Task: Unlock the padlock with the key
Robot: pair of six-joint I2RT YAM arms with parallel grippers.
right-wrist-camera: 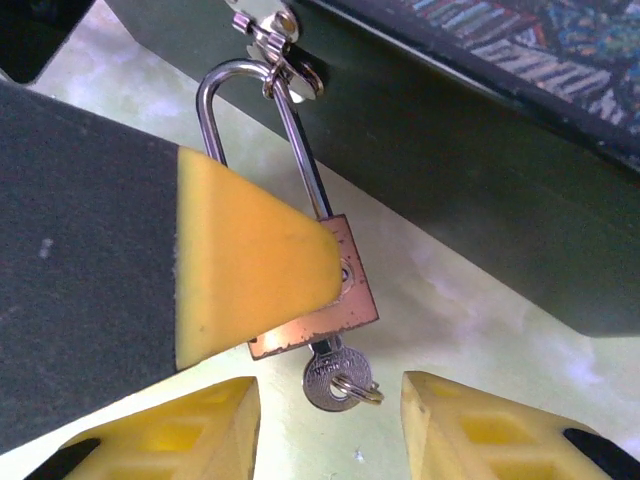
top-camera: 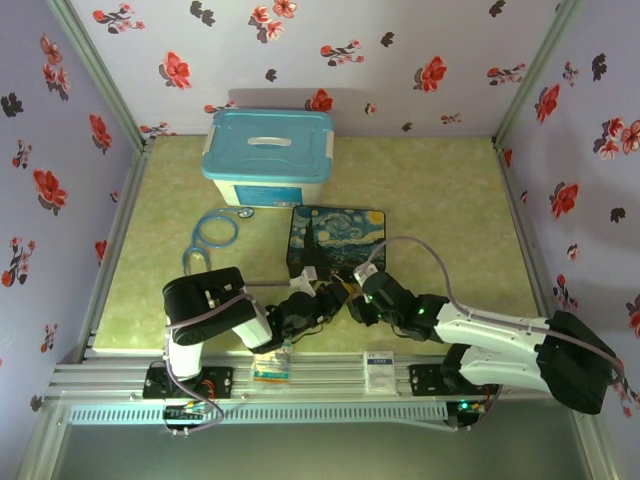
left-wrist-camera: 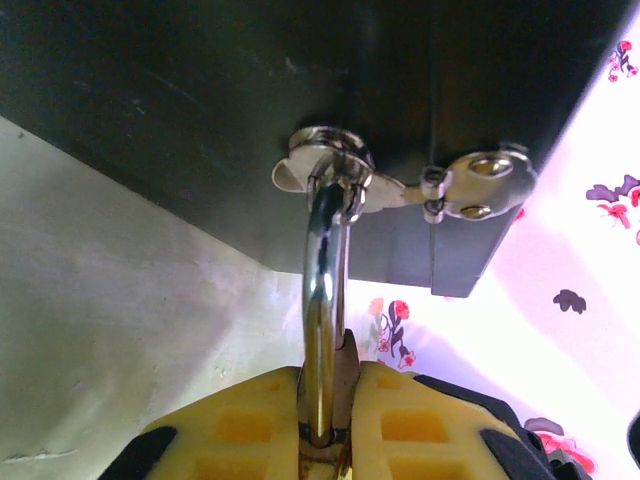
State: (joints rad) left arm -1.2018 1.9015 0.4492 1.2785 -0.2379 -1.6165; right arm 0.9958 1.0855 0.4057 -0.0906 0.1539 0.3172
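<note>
gripping the padlock (right-wrist-camera: 355, 305), the left fingers (left-wrist-camera: 240, 430) steady it; the key (right-wrist-camera: 335, 378) sits inserted, right fingers (right-wrist-camera: 480, 420) open around it; turning remains, shackle (right-wrist-camera: 305, 160) not yet freed.

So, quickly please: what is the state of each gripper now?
Left gripper: shut on the padlock.
Right gripper: open, with one finger on each side of the key, not touching it.
</note>
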